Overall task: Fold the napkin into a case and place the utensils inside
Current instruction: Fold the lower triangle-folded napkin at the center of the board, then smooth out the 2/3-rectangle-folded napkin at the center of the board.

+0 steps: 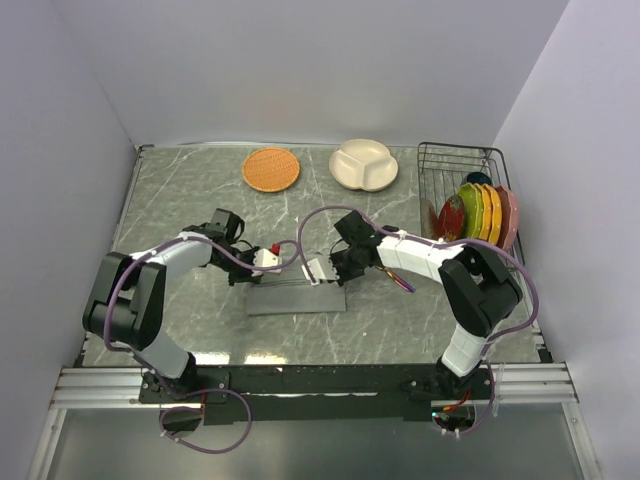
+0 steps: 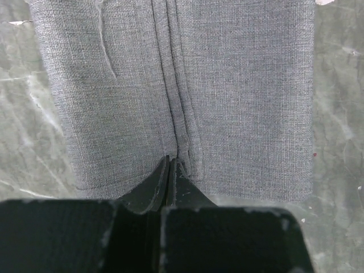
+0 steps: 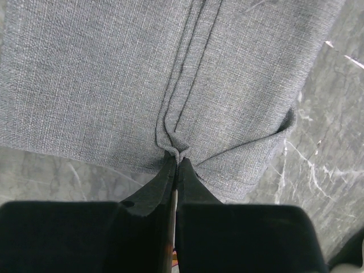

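Ok, I'm pinching the napkin (image 1: 297,298) by its centre pleat, L gripper (image 2: 170,162) & R gripper (image 3: 176,156) both clamped at opp. ends; soft, light cloth, lying flat btwn.

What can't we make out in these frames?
- Knife: top view, mostly under right arm.
- Spoon: seen in no view.
- Napkin: wrist views, far end cut by the frame's top edge.
- Plates in rack: top view, overlapping; count unclear.

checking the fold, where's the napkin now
Top view: the napkin lies as a narrow folded strip near the table's front middle, its ends pinched by the left hand and right hand.
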`<state>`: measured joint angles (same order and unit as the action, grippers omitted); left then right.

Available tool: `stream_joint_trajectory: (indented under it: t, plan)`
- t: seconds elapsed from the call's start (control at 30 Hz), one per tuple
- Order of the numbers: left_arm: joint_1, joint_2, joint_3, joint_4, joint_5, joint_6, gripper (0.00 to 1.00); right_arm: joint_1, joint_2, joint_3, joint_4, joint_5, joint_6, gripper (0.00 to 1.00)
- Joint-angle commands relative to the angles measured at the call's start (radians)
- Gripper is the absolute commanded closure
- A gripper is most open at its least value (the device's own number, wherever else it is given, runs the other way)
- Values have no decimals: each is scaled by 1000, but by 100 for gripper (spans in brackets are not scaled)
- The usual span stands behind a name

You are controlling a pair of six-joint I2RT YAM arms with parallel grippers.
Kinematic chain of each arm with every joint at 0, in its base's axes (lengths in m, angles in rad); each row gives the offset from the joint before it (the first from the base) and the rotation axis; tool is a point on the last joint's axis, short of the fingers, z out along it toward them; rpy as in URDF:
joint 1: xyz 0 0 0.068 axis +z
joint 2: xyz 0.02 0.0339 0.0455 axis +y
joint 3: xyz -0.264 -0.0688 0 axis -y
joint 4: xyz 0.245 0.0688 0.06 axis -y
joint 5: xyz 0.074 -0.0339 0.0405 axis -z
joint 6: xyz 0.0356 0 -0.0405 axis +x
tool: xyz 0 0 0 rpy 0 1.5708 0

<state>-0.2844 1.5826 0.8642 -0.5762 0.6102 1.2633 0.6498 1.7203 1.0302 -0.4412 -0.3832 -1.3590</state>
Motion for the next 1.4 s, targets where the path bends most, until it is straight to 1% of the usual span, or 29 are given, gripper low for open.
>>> stream_joint_trajectory:
  t: [0.0,0.03,0.07,0.1,0.13,0.17,0.27,0.33,0.37,0.4,0.43,0.47,0.57,0.6,0.63,0.67,0.7,0.73,0.8,0.87,1.0,1.07,1.1,1.2,1.23,1.27,1.3,1.33,1.37]
  plan:
    - [5,10,15,-45,22,-14,95,-9,12,-25,21,29,-43,100]
    - [30,1,25,-71,39,-27,85,-9,13,-27,24,30,-49,100]
    - [51,-10,56,-97,63,-36,65,-9,13,-27,25,32,-54,100]
    - [77,-24,74,-123,135,-51,59,-9,15,-27,27,35,-61,100]
    - [132,-51,96,-158,167,-71,55,-9,18,-27,25,36,-64,100]
    - [160,-64,142,-171,204,-102,52,-10,21,-27,29,38,-69,100]
    - [221,-78,253,-194,308,-263,55,-7,21,-33,39,44,-84,100]
    - [222,-61,306,-144,371,-475,56,-9,22,-33,44,47,-89,100]
    - [221,-53,314,-64,397,-563,56,-7,24,-39,45,47,-92,100]
    - [218,-29,318,-18,434,-726,56,-10,21,-42,56,49,-97,100]
    - [205,-12,317,34,459,-830,57,-9,19,-45,56,49,-101,100]
    - [196,6,311,155,467,-1039,59,-9,19,-50,56,49,-106,100]
    - [156,77,263,320,482,-1316,71,-9,19,-48,61,50,-109,100]
    - [143,100,248,410,476,-1437,75,-7,24,-47,61,52,-109,100]
    - [117,109,221,447,479,-1481,79,-9,24,-44,61,53,-107,100]
    - [107,119,207,484,480,-1519,80,-9,24,-41,59,55,-107,100]
    - [96,141,196,545,470,-1592,82,-9,28,-39,56,55,-107,100]
    - [79,158,181,567,468,-1625,85,-9,27,-38,53,55,-109,100]
    - [65,224,179,590,462,-1670,87,-9,27,-38,55,53,-109,100]
    - [56,269,196,578,462,-1668,90,-9,32,-33,45,53,-107,100]
    - [56,355,203,469,451,-1598,92,-10,33,-32,39,60,-103,100]
    - [53,384,199,428,424,-1599,92,-10,32,-32,39,61,-103,100]
    - [53,431,205,405,425,-1598,93,-10,32,-35,38,60,-103,100]
    - [56,503,219,360,407,-1602,96,-9,15,-32,38,53,-94,100]
    - [57,508,211,364,393,-1604,97,-10,10,-25,33,49,-88,95]
    - [57,513,208,365,385,-1598,98,-9,1,-3,12,49,-54,86]
    - [57,516,205,361,381,-1595,98,-12,-13,19,-10,49,-31,68]
    - [59,519,202,360,378,-1589,98,-12,-22,45,-33,44,-2,61]
    - [59,522,200,357,366,-1581,98,-16,-31,112,-89,37,74,54]
